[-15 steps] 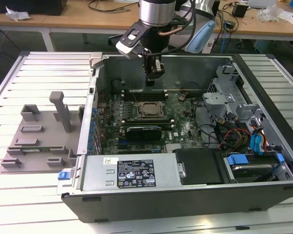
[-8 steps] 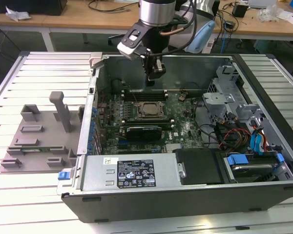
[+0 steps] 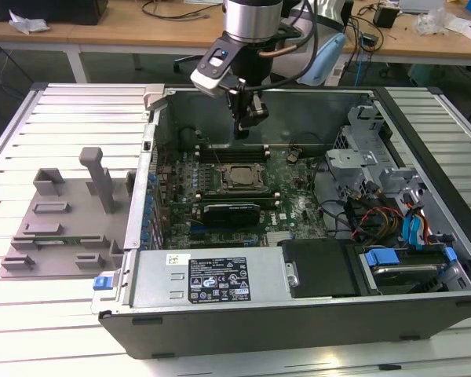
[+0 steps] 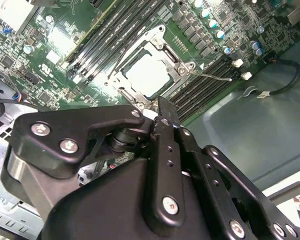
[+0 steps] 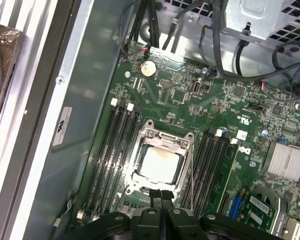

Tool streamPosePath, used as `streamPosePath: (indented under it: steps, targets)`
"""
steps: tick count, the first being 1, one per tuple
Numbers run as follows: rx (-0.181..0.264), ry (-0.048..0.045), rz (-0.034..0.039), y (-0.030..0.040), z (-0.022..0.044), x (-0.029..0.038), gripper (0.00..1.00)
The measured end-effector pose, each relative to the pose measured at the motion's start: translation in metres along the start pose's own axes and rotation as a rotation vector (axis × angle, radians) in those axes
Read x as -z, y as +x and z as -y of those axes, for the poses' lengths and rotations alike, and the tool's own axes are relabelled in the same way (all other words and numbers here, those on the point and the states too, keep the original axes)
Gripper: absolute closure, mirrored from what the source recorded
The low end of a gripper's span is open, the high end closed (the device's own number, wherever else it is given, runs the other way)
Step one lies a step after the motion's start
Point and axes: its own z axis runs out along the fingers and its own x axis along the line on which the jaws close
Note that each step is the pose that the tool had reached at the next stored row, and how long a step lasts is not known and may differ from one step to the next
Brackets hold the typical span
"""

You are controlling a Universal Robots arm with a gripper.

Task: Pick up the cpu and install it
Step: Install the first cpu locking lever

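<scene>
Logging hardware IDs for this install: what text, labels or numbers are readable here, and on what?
Nothing legible enough to quote.
Large label on the metal box, exterior view: too small.
Small sticker beside it: too small.
Wall sticker on the case wall, first wrist view: blurred.
White markings on the motherboard: too small.
cpu top plate: no readable print.

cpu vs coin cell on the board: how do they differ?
The cpu is square, the coin cell round. The cpu is clearly larger than the coin cell. The cpu lies inside a metal socket frame between memory slots; the coin cell sits near the edge of the motherboard. Both are flat and silvery.
</scene>
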Motion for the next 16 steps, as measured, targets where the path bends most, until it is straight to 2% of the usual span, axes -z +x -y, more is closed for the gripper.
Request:
streamPosePath:
  steps: [16]
  targets:
    - [0.103,-0.0025,0.0011,0.0000,-0.0001,0.0000,0.89]
